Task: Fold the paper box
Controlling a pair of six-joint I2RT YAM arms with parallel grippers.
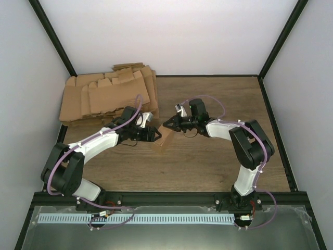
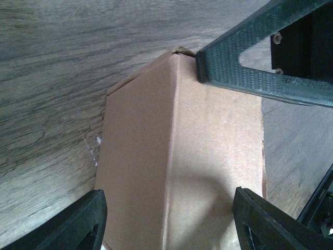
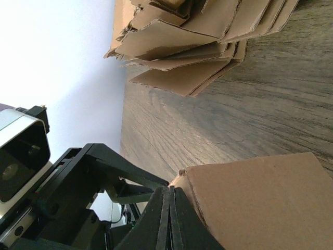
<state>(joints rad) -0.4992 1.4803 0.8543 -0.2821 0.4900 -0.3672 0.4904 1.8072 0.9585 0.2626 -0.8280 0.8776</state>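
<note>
Left end effector (image 2: 169, 208) around paper box (image 2: 208, 151), lengthwise

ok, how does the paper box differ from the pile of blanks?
The paper box is folded into a carton; the pile of blanks is flat sheets. The paper box stands tilted near the middle; the pile lies at the far left. The left gripper is open at the paper box and the shut right gripper touches its corner; nothing touches the pile. Both are plain brown cardboard.
</note>
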